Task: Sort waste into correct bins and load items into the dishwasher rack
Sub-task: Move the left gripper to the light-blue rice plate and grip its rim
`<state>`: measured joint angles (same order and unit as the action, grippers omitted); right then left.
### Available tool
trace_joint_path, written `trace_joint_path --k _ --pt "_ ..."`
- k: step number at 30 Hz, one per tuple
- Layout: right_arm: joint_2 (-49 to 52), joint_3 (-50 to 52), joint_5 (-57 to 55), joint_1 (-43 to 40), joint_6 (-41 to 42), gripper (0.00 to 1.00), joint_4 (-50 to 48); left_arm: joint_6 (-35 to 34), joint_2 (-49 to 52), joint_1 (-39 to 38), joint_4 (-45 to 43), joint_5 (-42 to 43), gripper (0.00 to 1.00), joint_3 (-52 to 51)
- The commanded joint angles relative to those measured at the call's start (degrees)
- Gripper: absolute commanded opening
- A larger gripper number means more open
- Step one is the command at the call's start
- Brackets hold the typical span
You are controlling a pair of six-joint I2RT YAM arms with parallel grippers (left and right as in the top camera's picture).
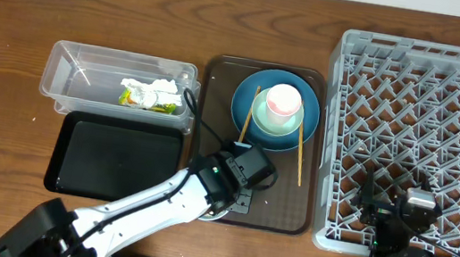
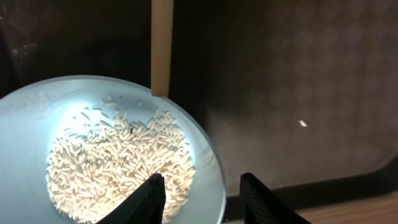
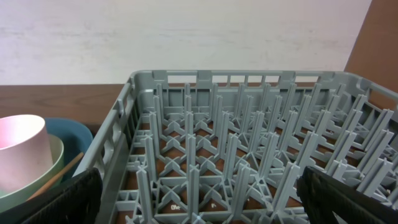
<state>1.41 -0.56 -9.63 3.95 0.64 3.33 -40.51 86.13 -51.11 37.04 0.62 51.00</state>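
**L grip open astride lt-blue bowl rim; R grip wide at rack**

Clock = overhead view, 12 o'clock = table side far from me.

My left gripper (image 2: 202, 202) is part open. In the wrist cam one finger (image 2: 152, 199) is over the inside of the light-blue bowl (image 2: 37, 118) and the other is outside, w/ the rim between them. Can't tell if either touches. The bowl holds a heap of rice grains (image 2: 118, 162). It sits on the brown serving tray (image 1: 278, 203) near the tray's 7 o'clock corner, mostly hidden under my arm in the overhead view. One stray grain (image 2: 303, 123) lies on the tray, apart from the bowl.

The dark-blue plate (image 1: 242, 103) is at the tray's 12 o'clock end. The pale-green bowl (image 1: 267, 125) is on it, and the cup (image 1: 284, 100) is in that bowl. The first chopstick (image 1: 249, 113) is on the plate's 9 o'clock side and its near tip reaches the light-blue bowl's rim. The second chopstick (image 1: 300, 152) is on the 3 o'clock side. Both run approx 12–6.

The clear tub (image 1: 57, 77) is at 9 o'clock of the brown tray and holds the napkin (image 1: 150, 90) and wrapper (image 1: 161, 107). The black tray (image 1: 117, 162) is just beside the tub at its 6 o'clock. The rack (image 1: 432, 103) is just beside the brown tray at 3 o'clock.

My right gripper (image 1: 390, 210) is spread wide and empty, w/ fingers at both lower corners of its wrist cam. It hangs at the rack's 6 o'clock edge.
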Motion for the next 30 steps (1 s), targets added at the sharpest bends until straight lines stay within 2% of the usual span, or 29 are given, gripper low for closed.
trace_joint_path --k 1,30 --pt "0.0 0.2 0.0 0.6 0.5 0.99 0.1 -0.5 0.6 -0.1 0.0 -1.5 0.42 -0.7" --pt "0.0 0.2 0.0 0.6 0.5 0.99 0.1 -1.2 0.7 -2.7 -0.2 -1.6 0.41 -0.7"
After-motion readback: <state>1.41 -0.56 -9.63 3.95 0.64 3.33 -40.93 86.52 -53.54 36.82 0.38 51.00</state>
